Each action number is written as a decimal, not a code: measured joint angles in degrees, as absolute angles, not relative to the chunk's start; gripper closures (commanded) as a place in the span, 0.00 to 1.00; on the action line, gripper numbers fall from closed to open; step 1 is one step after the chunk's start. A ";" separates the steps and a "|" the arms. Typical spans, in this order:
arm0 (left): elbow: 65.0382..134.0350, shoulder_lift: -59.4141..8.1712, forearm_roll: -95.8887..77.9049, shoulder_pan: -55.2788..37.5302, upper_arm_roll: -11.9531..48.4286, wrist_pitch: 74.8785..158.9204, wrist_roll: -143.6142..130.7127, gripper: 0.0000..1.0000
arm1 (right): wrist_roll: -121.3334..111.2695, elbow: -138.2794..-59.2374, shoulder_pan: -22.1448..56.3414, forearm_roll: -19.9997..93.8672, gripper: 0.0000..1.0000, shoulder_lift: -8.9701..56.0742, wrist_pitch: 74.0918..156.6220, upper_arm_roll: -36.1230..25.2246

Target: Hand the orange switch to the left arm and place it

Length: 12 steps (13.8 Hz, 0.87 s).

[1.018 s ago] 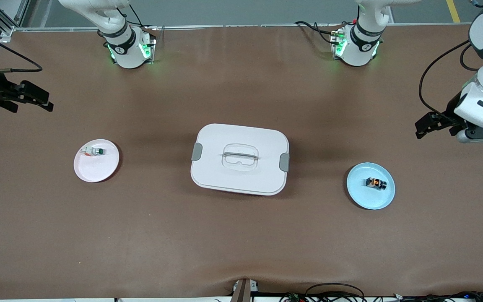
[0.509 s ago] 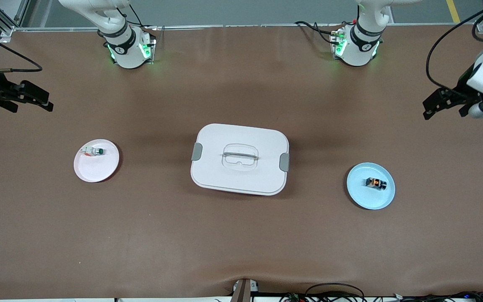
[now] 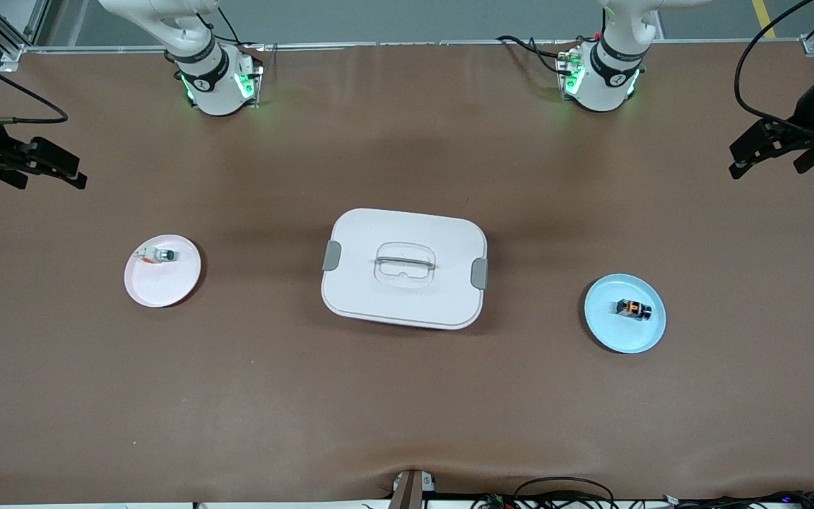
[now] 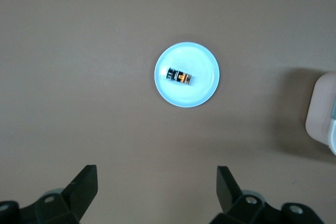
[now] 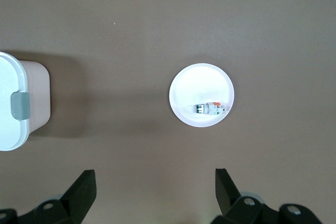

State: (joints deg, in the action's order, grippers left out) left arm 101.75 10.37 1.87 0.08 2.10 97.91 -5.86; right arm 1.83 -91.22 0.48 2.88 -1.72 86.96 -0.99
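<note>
**Grasp Assessment: Orange Switch**

On the brown table [image 3: 407,410], the orange switch [image 3: 634,308] lies on the pink plate [image 3: 608,332], toward the right arm's end, beside the box [image 3: 404,297]. We judge it light, rigid, slippery; grip its whitish flanks. Left gripper [image 3: 767,150] and right gripper [image 3: 43,164] hover spread apart, empty.

Box in the middle, open table everywhere else

The big white box [image 3: 404,268] sits dead center on the table [image 3: 407,410], right between the pink plate [image 3: 162,271] at the right arm's end and the blue plate [image 3: 624,313] at the left arm's end, so a straight low path plate to plate runs into it. Wide bare strips of table run past the box on the camera side and the base side, and nothing stands over either plate.
</note>
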 measured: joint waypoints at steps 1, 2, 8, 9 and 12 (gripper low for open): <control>101.09 10.11 1.86 0.07 2.10 97.83 -5.86 0.00 | 1.84 -91.22 0.48 2.88 0.00 -1.72 86.96 -0.99; 100.53 9.70 1.86 0.03 2.11 97.79 -5.86 0.00 | 1.84 -91.22 0.48 2.88 0.00 -1.72 86.96 -0.99; 97.42 7.73 1.81 -0.42 2.62 97.28 -5.86 0.00 | 1.86 -91.22 0.48 2.88 0.00 -1.72 86.97 -1.00; 97.34 7.73 1.81 -0.43 2.65 96.93 -5.86 0.00 | 1.86 -91.22 0.48 2.88 0.00 -1.72 86.97 -1.00; 97.28 7.73 1.81 -0.43 2.65 96.57 -5.86 0.00 | 1.87 -91.22 0.48 2.88 0.00 -1.72 86.97 -1.00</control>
